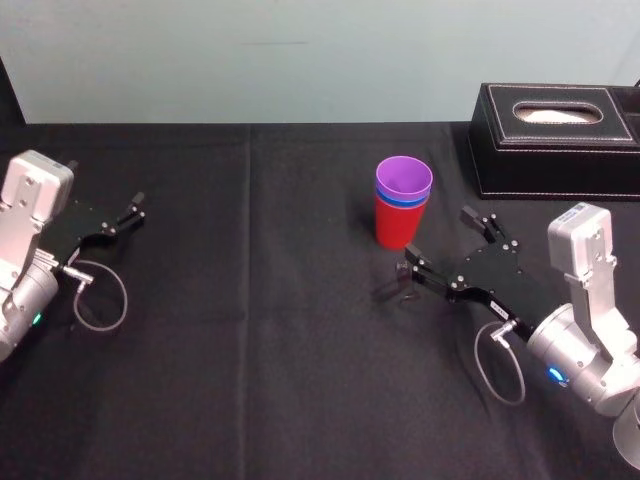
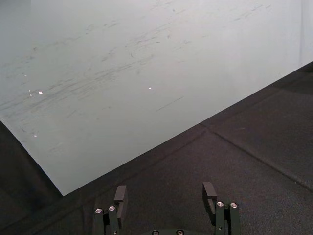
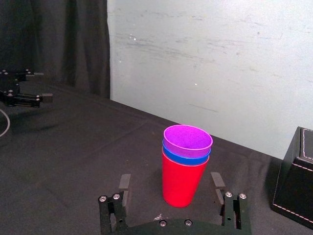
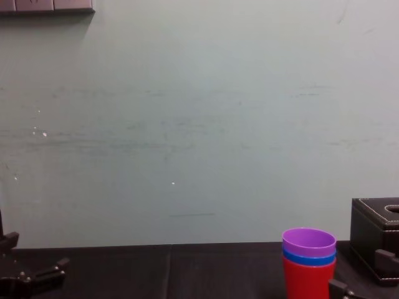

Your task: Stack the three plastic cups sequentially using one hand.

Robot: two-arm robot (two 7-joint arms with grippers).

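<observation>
We see the smooth red plastic tumbler [image 1: 398, 225] standing upright on the black-clothed counter [image 1: 250, 350], with the blue tumbler [image 1: 403, 201] nested inside it and the purple tumbler [image 1: 404, 177] on top. Our right tool [image 1: 435, 241] sits just beside the stack, jaws apart, gripping nothing. Our left tool [image 2: 165, 192] rests well away at the left, jaws apart too.

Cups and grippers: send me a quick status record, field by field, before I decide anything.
stack: purple cup inside blue cup inside red cup, upright on the table
right gripper: fingers open, pointed at the stack from its near right, not gripping it
left gripper: fingers open, holding nothing, at the table's far left
nearby: black box behind and right of the stack, apart from it
task state: all three cups nested
</observation>
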